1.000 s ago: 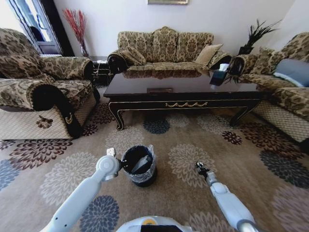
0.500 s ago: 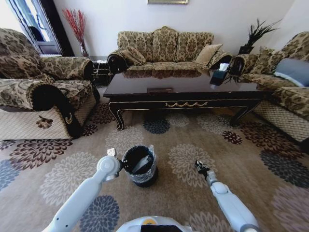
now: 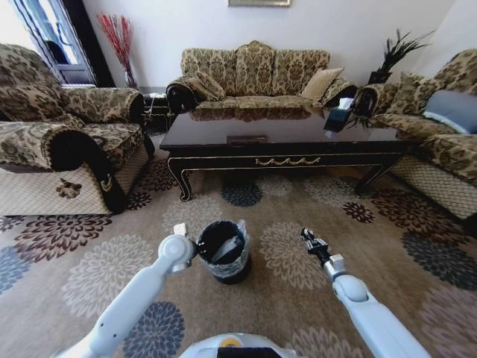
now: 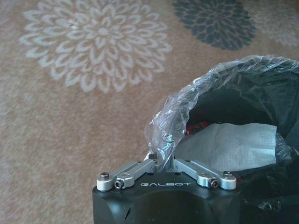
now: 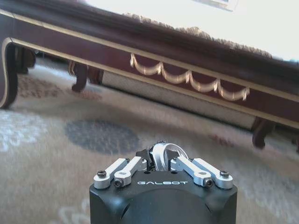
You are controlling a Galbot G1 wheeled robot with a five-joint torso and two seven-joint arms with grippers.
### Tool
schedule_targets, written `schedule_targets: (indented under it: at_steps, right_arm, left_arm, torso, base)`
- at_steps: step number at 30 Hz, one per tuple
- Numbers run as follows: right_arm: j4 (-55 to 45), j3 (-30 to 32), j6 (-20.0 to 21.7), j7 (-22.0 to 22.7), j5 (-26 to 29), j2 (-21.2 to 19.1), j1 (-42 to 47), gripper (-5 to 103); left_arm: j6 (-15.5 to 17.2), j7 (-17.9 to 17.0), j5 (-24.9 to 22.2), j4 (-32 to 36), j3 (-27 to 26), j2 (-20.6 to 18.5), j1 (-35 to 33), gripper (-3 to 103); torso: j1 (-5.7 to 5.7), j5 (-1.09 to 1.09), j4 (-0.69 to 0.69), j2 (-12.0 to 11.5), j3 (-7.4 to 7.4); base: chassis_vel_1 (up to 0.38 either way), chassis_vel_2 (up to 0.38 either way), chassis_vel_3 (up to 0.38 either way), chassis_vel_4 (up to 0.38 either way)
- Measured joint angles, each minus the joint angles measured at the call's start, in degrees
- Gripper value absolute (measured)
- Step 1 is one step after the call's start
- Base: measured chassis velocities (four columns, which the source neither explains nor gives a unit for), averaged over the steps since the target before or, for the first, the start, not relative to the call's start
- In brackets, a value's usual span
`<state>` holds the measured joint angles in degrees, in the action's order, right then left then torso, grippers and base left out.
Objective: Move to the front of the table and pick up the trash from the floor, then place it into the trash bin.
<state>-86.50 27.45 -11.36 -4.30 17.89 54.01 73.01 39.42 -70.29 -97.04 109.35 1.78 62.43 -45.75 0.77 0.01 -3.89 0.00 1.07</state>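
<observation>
The black trash bin (image 3: 223,253) stands on the patterned floor (image 3: 387,246) in front of the dark table (image 3: 283,138). My left gripper (image 3: 195,252) is at the bin's near-left rim. In the left wrist view the left gripper (image 4: 162,156) is shut on the crinkled clear bag liner (image 4: 170,116). Inside the bin lie a flat white piece of trash (image 4: 229,144) and something red (image 4: 198,127). To the bin's right, my right gripper (image 3: 309,240) hovers above the carpet. In the right wrist view the right gripper (image 5: 161,158) is shut on a tiny round silver piece of trash (image 5: 163,150).
An armchair (image 3: 67,149) stands on the left, a sofa (image 3: 253,74) behind the table and another seat (image 3: 440,142) on the right. A tissue box (image 3: 337,118) sits on the table's right end. Open carpet lies between me and the table's gold-trimmed edge (image 5: 187,77).
The left gripper and the bin have shifted slightly right and away from me. The right gripper has risen and moved forward towards the table.
</observation>
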Motion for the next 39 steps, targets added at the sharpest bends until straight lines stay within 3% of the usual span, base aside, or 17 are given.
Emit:
schedule_targets:
  at_steps: [6, 19, 26, 28, 35, 38, 39]
  right_arm:
    - [-11.15, 2.72, 0.27, 0.4, 0.07, -1.62, 5.35, 17]
    - [-32.33, 4.61, -0.43, -0.62, -6.14, -1.53, 16.53, 17]
    - [-36.2, 3.73, -2.41, -2.86, -10.55, -0.39, 20.49, 17]
    - [-37.81, 2.08, -2.62, -3.55, -12.15, 0.85, 21.65, 17]
    - [-37.06, 1.07, -2.35, -3.2, -12.87, 1.02, 21.29, 14]
    - [-36.79, 0.67, -2.0, -3.04, -12.86, 0.99, 21.04, 30]
    - [-36.75, 0.57, -1.97, -3.03, -12.85, 1.01, 21.05, 30]
  left_arm:
    - [-0.39, -0.84, -0.68, -2.67, 4.45, 1.83, 4.81, 0]
    - [-1.04, -1.57, 0.15, -7.56, 13.67, 8.8, 10.89, 0]
    - [-1.09, -2.06, 0.72, -8.02, 15.32, 11.22, 11.23, 0]
    - [-1.32, -2.24, 1.32, -8.65, 15.88, 13.7, 11.04, 0]
    - [-1.35, -2.36, 1.71, -7.82, 15.83, 14.11, 9.98, 0]
    - [-1.44, -2.36, 1.71, -7.5, 15.7, 13.62, 9.84, 0]
    - [-1.43, -2.36, 1.71, -7.49, 15.62, 13.48, 9.76, 0]
  torso:
    - [0.0, -0.01, 0.02, 0.0, 0.0]
    - [0.0, -0.01, 0.01, 0.0, 0.0]
    - [0.0, 0.0, 0.0, 0.0, 0.0]
    - [0.0, -0.01, 0.01, 0.0, -0.01]
    - [0.0, -0.01, 0.02, 0.0, 0.0]
    - [0.0, -0.01, 0.01, 0.0, -0.01]
    - [0.0, -0.01, 0.01, 0.0, 0.0]
  base:
    - [0.0, 0.0, 0.0, 0.0]
    - [0.0, 0.0, 0.0, 0.0]
    - [0.0, 0.0, 0.0, 0.0]
    - [0.0, 0.0, 0.0, 0.0]
    - [0.0, 0.0, 0.0, 0.0]
    - [0.0, 0.0, 0.0, 0.0]
    - [0.0, 0.0, 0.0, 0.0]
